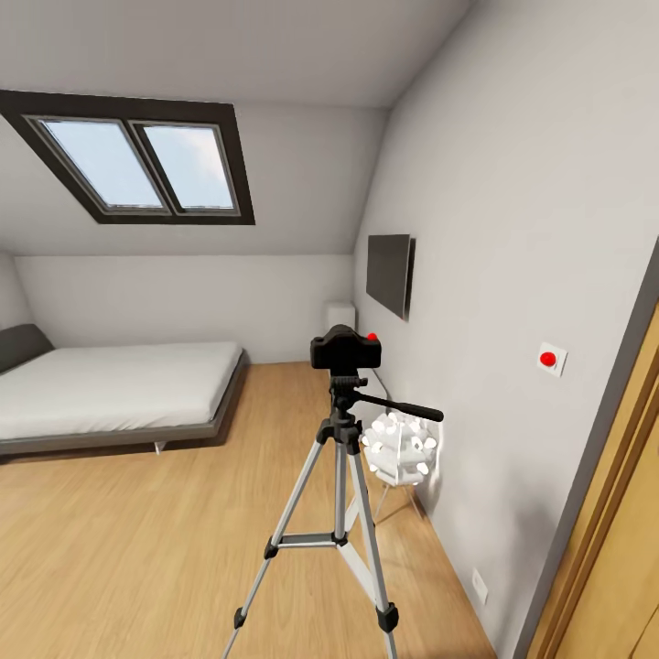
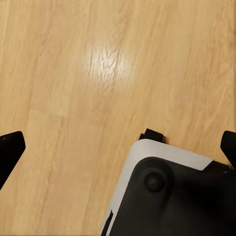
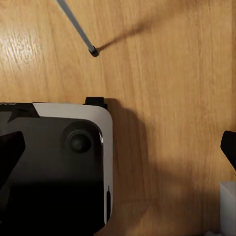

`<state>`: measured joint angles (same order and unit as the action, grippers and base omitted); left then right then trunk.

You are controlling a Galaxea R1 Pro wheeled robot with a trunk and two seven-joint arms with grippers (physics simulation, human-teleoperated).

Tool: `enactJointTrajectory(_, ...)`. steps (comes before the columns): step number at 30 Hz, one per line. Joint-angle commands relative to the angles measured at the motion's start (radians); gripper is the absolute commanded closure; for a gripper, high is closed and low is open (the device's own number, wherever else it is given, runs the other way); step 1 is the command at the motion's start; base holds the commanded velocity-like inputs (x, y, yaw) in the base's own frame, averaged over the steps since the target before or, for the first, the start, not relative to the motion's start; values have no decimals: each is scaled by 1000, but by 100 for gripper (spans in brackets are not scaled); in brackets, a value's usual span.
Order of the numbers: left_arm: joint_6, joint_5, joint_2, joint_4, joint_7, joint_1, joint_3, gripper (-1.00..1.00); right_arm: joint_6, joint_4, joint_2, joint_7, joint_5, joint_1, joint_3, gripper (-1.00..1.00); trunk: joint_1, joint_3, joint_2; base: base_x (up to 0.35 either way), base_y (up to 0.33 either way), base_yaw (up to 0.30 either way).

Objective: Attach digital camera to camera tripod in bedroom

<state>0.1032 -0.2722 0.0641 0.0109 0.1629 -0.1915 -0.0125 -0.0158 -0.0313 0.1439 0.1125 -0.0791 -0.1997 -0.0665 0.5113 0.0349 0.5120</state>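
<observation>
The left tool (image 2: 118,147) points down at the light wood floor (image 2: 73,73); its two dark fingertips (image 2: 10,147) stand far apart at the edges of the left wrist view, with nothing between them, so it is released. Under it is a corner of the robot's base (image 2: 172,196), white at the rim and black on top. The right tool (image 3: 118,147) is also spread wide and grasps nothing; below it is another corner of the base and, further on the floor, one thin grey leg with a black foot (image 3: 92,50). In the head view the digital camera (image 1: 344,349) sits on the head of the camera tripod (image 1: 340,513), upright, its red button on top, well apart from both tools. The tripod stands on the floor near the right wall, beside a white lamp (image 1: 400,447). Behind are the bed (image 1: 110,389), the skylight (image 1: 137,165) and a flat black screen (image 1: 389,273).
</observation>
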Motion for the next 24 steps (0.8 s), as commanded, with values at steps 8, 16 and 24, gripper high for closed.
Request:
enactJointTrajectory(8, 5, -7, -6, 5, 0, 0, -7, -100, -7, -2, 0, 1, -13, -1, -7, -100, 0, 0, 1, 0, 0, 0)
enactJointTrajectory(16, 4, -6, -3, 6, 0, 0, -1, -100, -9, 0, -5, 1, -17, -1, -7, -100, 0, 0, 1, 0, 0, 0)
enactJointTrajectory(24, 5, -7, -5, 6, 0, 0, -2, -100, -10, 3, -34, 1, -19, -1, -7, -100, 0, 0, 1, 0, 0, 0)
